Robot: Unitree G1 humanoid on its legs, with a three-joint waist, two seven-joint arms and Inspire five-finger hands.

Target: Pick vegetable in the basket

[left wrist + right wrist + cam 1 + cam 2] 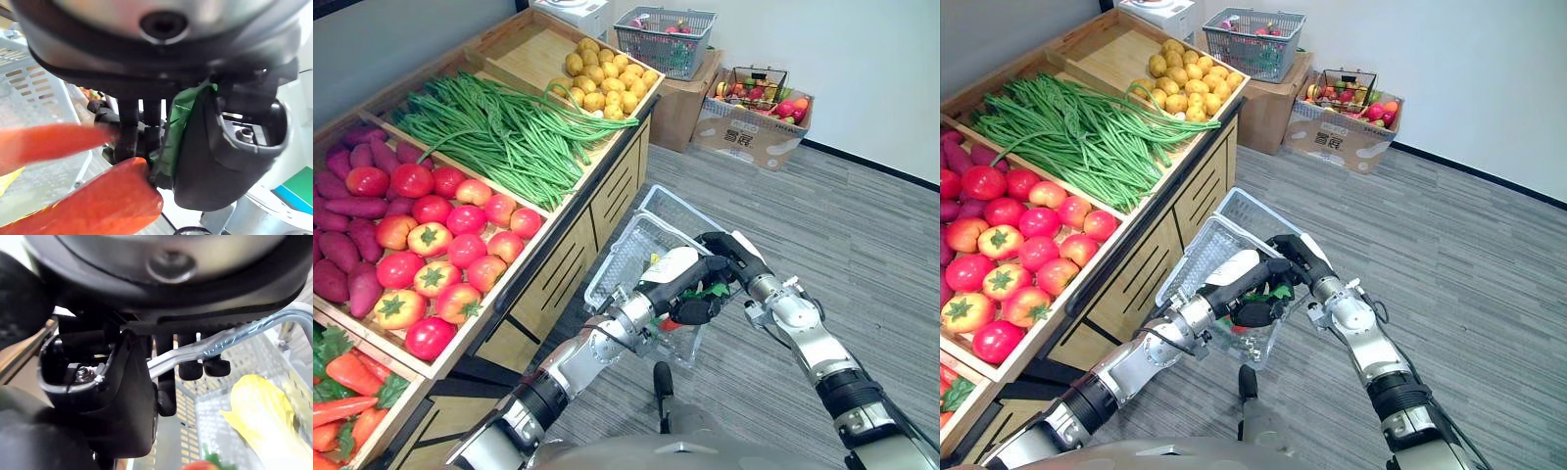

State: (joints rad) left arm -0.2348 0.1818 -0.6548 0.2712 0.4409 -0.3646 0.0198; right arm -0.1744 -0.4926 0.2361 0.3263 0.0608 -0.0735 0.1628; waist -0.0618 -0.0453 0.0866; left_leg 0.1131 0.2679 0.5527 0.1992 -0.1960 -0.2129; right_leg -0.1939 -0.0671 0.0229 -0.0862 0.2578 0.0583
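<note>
A pale grey plastic basket (636,245) hangs in front of the produce stand. My right hand (734,257) is shut on its metal handle (234,340), fingers curled over the bar. My left hand (690,284) is over the basket's near end, letting go of an orange carrot (98,205) with green leaves (181,122). The carrot's tip (671,323) shows under the hand. Inside the basket lie a second carrot (44,144) and something yellow (259,406).
The wooden stand (607,186) on my left holds tomatoes (431,240), green beans (499,127), potatoes (602,78), sweet potatoes (337,245) and carrots (352,377). Cardboard boxes (754,132) and another basket (666,39) stand by the far wall. Grey carpet (842,215) lies on the right.
</note>
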